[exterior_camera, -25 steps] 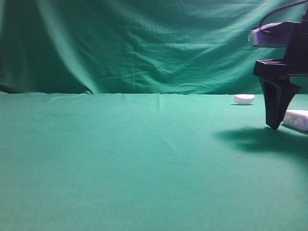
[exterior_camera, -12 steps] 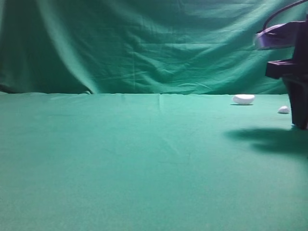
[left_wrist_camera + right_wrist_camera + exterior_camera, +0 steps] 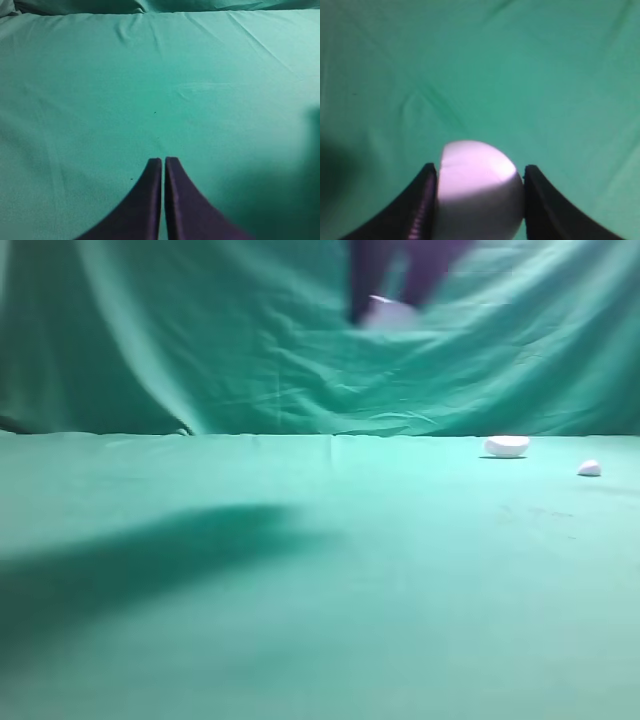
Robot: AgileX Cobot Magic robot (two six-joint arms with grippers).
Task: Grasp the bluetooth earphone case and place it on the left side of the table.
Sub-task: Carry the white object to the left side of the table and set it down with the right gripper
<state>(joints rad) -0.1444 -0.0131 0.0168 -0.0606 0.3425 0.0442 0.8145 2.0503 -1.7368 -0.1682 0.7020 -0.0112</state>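
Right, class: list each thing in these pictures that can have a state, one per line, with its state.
bluetooth earphone case: held off the table, clamped between the right gripper's fingers.
right gripper: shut on the case, raised, blurred in the high view.
left gripper: shut, empty, above the table.
half-dome piece: resting on the table.
small white piece: resting on the table.

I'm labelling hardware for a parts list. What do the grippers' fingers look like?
Both grippers have dark, near-black fingers. The left gripper has smooth fingers tapering to narrow tips. The right gripper has fine ribbing on one finger's inner face. No cables or markings show.
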